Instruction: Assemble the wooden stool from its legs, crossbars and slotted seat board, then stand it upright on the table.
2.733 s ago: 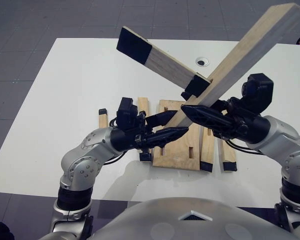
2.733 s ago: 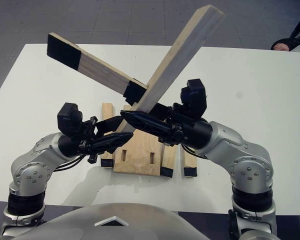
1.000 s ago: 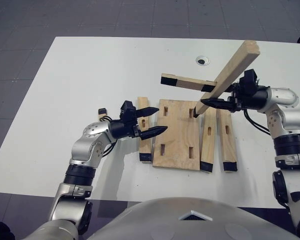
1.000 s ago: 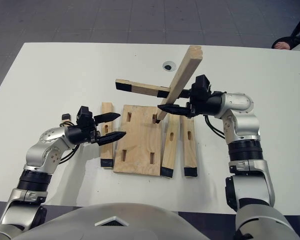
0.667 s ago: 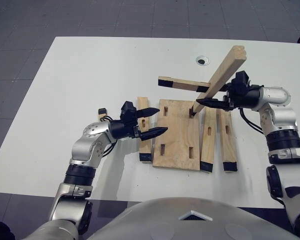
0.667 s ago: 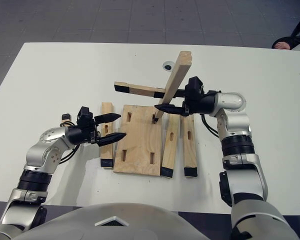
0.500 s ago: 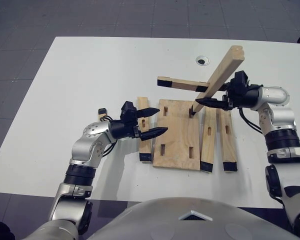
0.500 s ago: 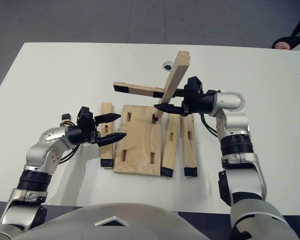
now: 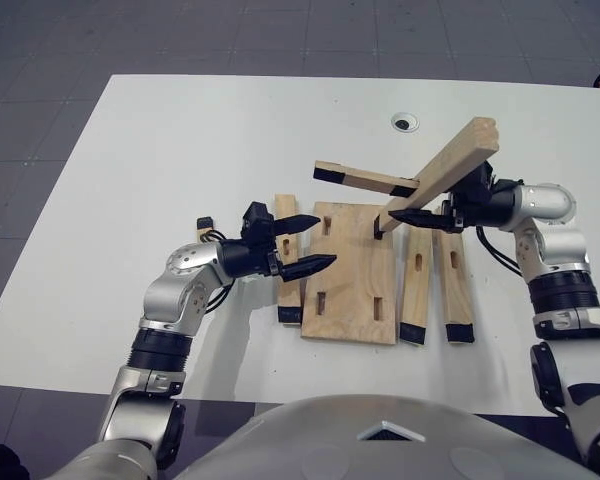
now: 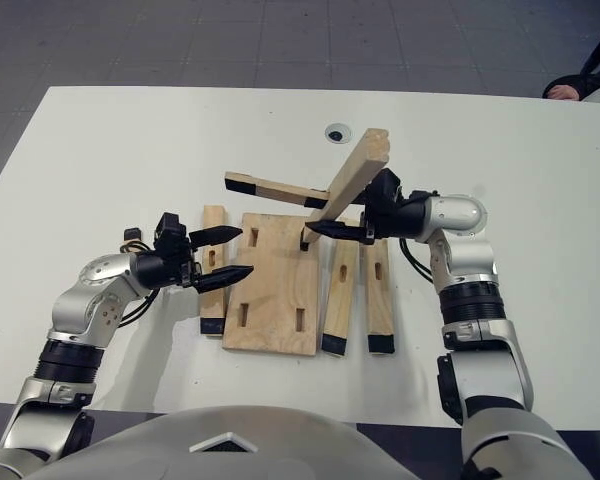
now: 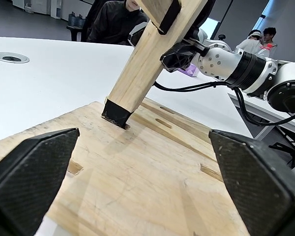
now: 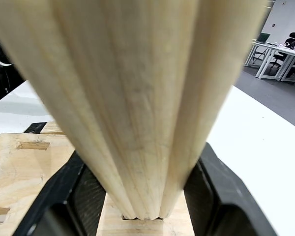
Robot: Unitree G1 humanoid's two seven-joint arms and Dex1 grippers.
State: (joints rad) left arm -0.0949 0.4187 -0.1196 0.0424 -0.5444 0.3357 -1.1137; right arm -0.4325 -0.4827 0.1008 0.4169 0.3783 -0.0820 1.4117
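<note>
The slotted seat board (image 9: 350, 275) lies flat on the white table (image 9: 160, 150). My right gripper (image 9: 408, 215) is shut on a wooden leg (image 9: 445, 165) that leans steeply, its black-tipped lower end (image 11: 117, 114) touching the board by a far slot. A black-ended crossbar (image 9: 360, 178) juts from that leg to the left. In the right wrist view the leg (image 12: 137, 98) stands between the fingers (image 12: 81, 196). My left gripper (image 9: 318, 240) hovers open at the board's left edge, holding nothing.
One loose leg (image 9: 288, 270) lies left of the board, under the left gripper. Two more legs (image 9: 417, 280) (image 9: 456, 290) lie to its right. A small piece (image 9: 206, 232) sits farther left. A cable hole (image 9: 404, 122) is at the table's back.
The right gripper brought the leg and crossbar down from near the camera to the board, then tilted the leg lower. The board has shifted slightly. The left gripper came down, opened and stays still.
</note>
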